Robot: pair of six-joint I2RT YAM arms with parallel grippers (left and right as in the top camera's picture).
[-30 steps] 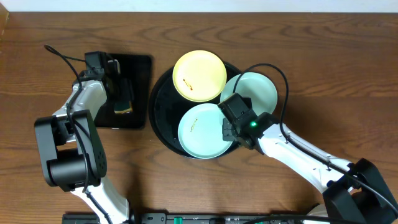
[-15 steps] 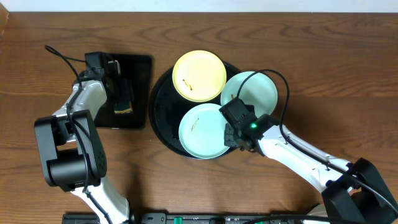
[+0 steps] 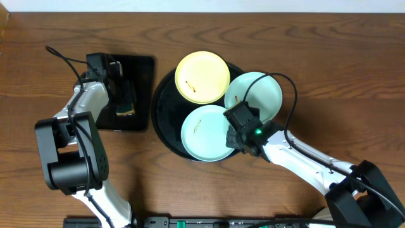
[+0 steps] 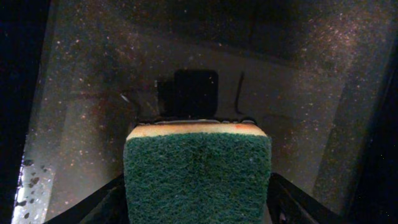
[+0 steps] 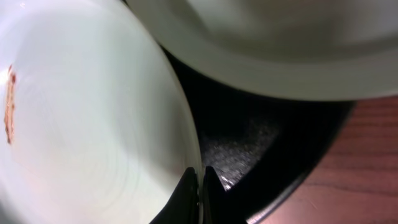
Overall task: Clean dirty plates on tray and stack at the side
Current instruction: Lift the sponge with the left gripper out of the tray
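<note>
Your right end effector has its fingers pressed together right at the rim of the nearer mint plate; you cannot tell from the wrist view whether the rim is caught between them. That plate lies on the round tray, at its front, with a thin brown smear on its face. The other 2 plates sit on the same tray: the yellow plate at the back and the farther mint plate at the right, hanging over the rim above the worktop (each also shows a small brown mark). Your left end effector is over the rectangular tray, with a green-faced sponge between its open fingers, not yet gripped.
</note>
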